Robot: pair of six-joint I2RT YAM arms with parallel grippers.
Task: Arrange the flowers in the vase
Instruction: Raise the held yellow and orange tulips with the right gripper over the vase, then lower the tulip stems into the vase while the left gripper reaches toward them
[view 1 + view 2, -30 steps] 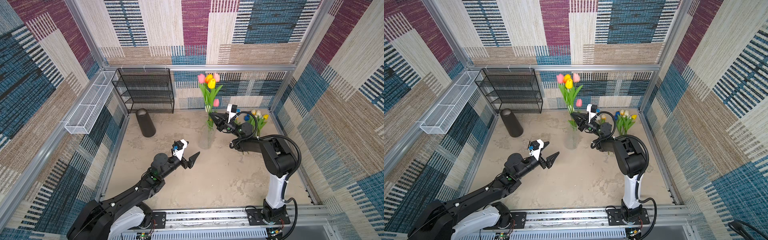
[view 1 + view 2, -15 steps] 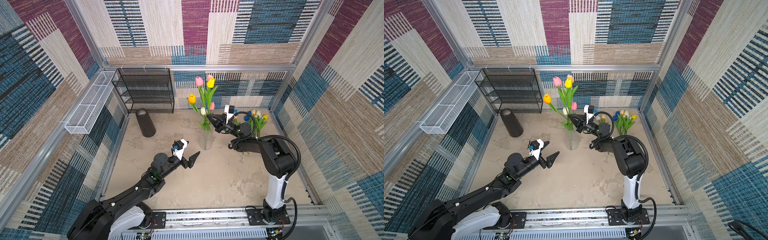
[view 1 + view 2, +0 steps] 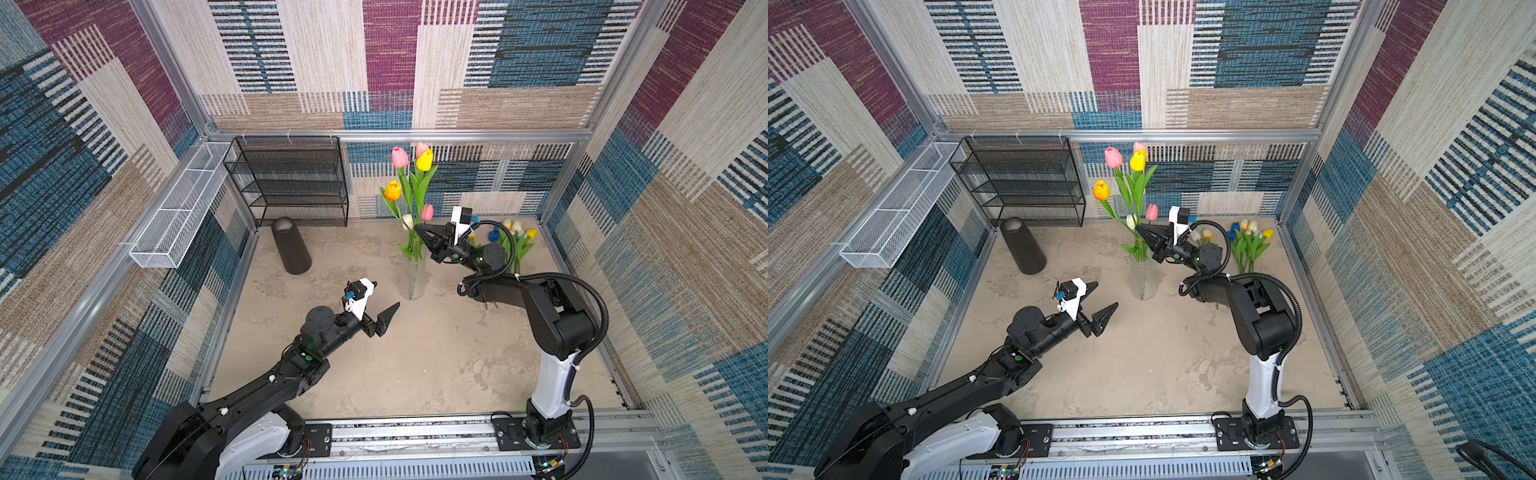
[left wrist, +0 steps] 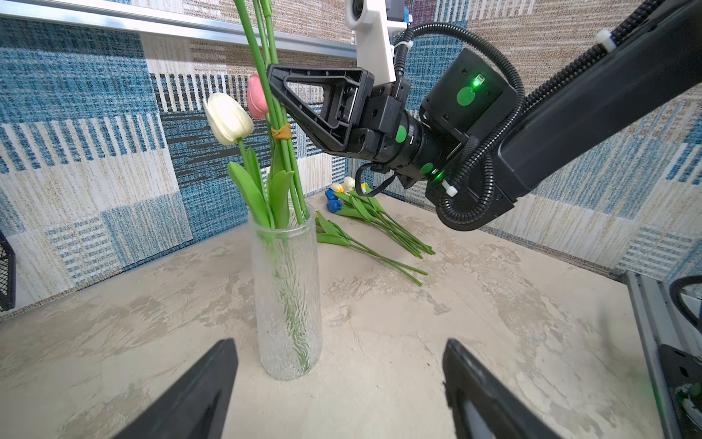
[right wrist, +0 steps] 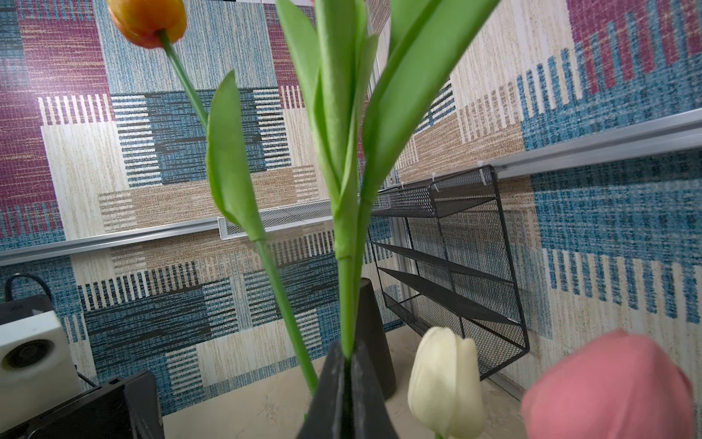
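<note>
Pinching the stems of the bunch [image 4: 281, 133] just above the vase [image 4: 286, 304], the right gripper [image 3: 419, 228] has its jaws pressed together on them. The stem ends stand inside the vase, at the far middle of the table [image 3: 415, 374]. The left gripper [image 3: 384, 296], jaws spread and empty, hovers near-left of the vase, apart from it. Likely hazards: a sideways pull on the tall stems could tip the narrow glass vase, and on release the top-heavy heads may lean and topple it. A second bunch [image 3: 517, 245] lies far right, not yet placed.
</note>
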